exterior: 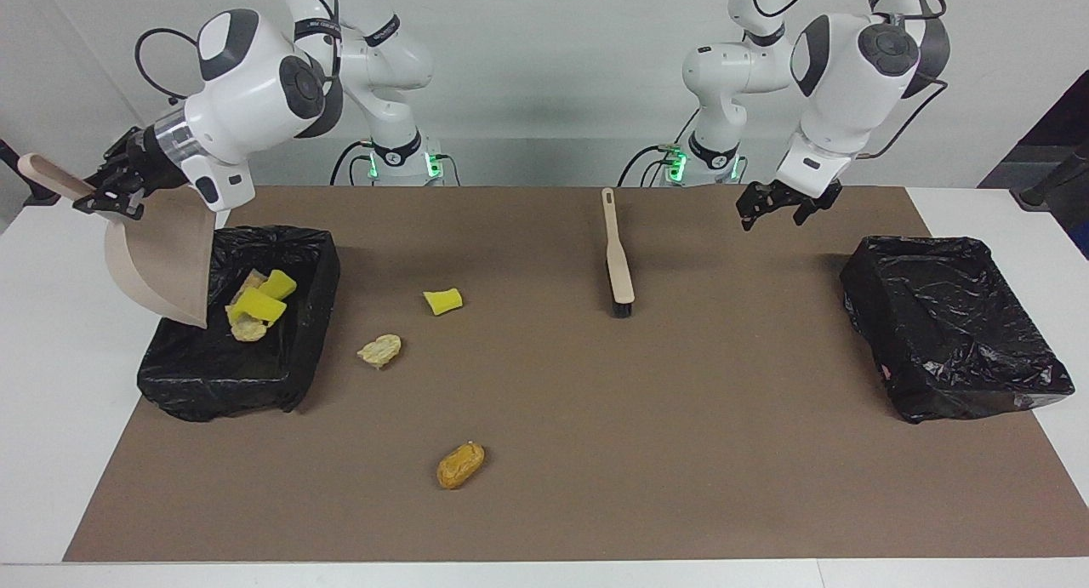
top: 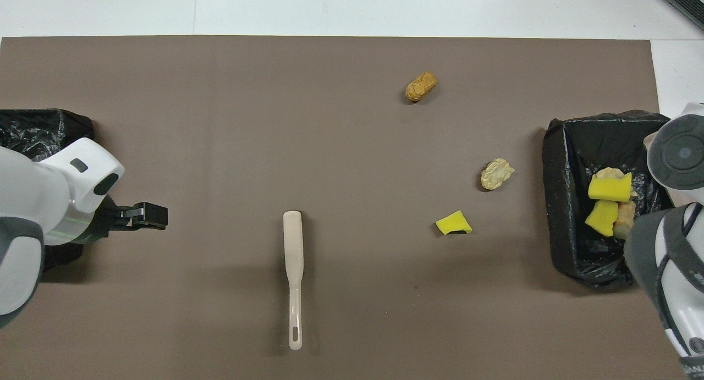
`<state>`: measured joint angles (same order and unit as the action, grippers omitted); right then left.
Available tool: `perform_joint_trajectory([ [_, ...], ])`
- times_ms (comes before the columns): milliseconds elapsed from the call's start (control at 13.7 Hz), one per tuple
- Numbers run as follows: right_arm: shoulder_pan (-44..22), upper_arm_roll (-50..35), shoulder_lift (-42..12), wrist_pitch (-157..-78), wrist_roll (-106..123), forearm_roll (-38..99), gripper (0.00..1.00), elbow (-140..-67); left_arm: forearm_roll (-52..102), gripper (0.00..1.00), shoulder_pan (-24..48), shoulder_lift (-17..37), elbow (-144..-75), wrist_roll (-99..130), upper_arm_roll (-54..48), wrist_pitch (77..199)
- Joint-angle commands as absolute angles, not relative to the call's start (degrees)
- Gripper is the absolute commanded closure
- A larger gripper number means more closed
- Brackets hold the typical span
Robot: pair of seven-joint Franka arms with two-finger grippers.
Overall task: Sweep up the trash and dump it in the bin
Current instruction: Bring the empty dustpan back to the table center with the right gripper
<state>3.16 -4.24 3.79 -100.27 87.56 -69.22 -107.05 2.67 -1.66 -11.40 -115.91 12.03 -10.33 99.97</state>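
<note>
Two white Franka arms with dark grey joint caps and black grippers.
Each arm is built of rounded glossy white shells, with round dark grey discs at the joints and black cables looping along the upper links. Green lights glow at both bases. Above the fingers, the black two-finger right gripper [exterior: 109, 198] and left gripper [exterior: 774, 208] meet a white wrist housing; the right wrist carries a clear ring.

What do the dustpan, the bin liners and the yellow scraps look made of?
Dustpan: likely smooth matte beige plastic, rigid and evenly coloured. Bin liners: thin glossy black plastic film, crinkled with glints. Yellow scraps: apparently sponge foam, matte with cut faces.
</note>
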Motion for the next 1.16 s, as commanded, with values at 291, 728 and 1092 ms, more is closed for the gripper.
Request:
perform_joint_trajectory([
  [291,3.7,-4.0,5.8,-98.5,89.0,-57.0,1.0,-100.8,-2.6,0.0,-7.1,-3.4,-100.9,10.5,-11.0,90.5],
  [728,2.6,-4.9,5.6,-98.3,63.2,-33.1,1.0,-100.9,-1.8,0.0,-8.4,-2.9,-93.8,7.5,-10.6,87.5],
  [1092,-6.2,-7.5,-1.6,-98.2,32.7,-23.0,1.0,-96.0,-1.6,0.0,-8.4,-3.3,-93.4,7.3,-10.5,87.6],
])
